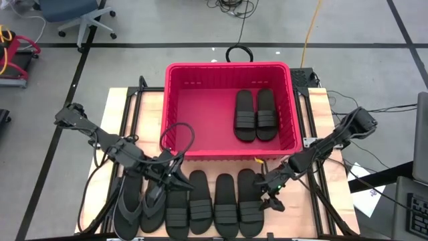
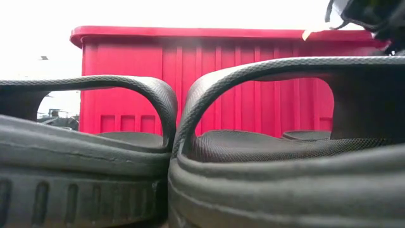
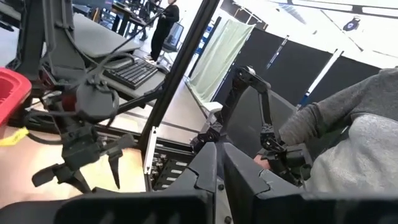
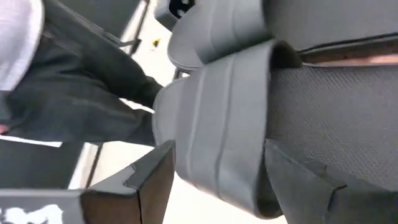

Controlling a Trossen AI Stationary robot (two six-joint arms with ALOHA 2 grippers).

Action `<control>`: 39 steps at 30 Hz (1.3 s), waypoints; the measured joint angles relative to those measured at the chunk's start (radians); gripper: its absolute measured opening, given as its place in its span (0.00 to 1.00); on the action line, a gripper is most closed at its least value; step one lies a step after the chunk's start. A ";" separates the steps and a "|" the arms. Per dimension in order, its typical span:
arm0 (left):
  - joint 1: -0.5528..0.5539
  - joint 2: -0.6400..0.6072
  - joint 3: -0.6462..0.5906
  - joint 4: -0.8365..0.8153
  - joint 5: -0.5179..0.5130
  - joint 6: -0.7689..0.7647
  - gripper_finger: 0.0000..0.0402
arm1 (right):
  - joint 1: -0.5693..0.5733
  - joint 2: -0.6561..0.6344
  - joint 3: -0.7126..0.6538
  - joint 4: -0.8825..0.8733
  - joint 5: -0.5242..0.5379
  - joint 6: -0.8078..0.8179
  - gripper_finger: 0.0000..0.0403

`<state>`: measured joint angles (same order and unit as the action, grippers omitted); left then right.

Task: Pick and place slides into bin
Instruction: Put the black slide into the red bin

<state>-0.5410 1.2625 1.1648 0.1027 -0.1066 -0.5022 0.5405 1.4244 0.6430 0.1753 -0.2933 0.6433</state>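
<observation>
While two slides already lie side by side in the bin, toes toward its near wall and close to its right-hand wall, six more remain in a row on the table just in front of the bin's near wall. The slides are flat, black and rubbery; those in the bin and four in the row carry a wide ribbed band strap, and the two thong flip-flops at the row's left end are black too. In the low view the arched straps of two row slides fill the foreground, with textured footbeds beneath.

The bin is a red rectangular basket with slatted walls and a black loop handle at its far side; the rest of its floor is bare.

The right gripper is at the rightmost row slide; its fingers stand apart on either side of the strap band, not visibly closed on it. The left gripper sits over the left part of the row; its fingers lie nearly together and hold nothing.
</observation>
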 joint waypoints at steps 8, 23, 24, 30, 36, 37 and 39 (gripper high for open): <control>-0.001 0.000 0.000 0.000 0.001 -0.002 0.06 | 0.004 0.053 0.000 0.018 0.054 0.031 0.58; -0.001 0.000 0.000 0.005 0.002 -0.031 0.06 | 0.037 0.144 -0.001 0.163 -0.040 0.097 0.36; -0.001 0.000 0.000 0.005 0.002 -0.031 0.06 | 0.036 0.144 -0.001 0.171 -0.038 0.099 0.31; -0.001 0.000 0.000 0.004 0.002 -0.027 0.06 | 0.036 0.136 0.004 0.202 -0.079 0.121 0.03; -0.001 0.000 0.000 0.004 0.002 -0.027 0.06 | 0.069 0.068 0.061 0.176 -0.182 0.127 0.01; -0.001 0.000 0.000 0.004 0.002 -0.023 0.06 | 0.078 0.049 0.068 0.150 -0.186 0.126 0.01; -0.001 0.000 0.000 0.005 0.002 -0.023 0.06 | 0.095 0.010 0.091 0.101 -0.191 0.117 0.02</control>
<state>-0.5415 1.2621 1.1645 0.1075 -0.1043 -0.5255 0.6355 1.4347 0.7342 0.2758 -0.4839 0.7602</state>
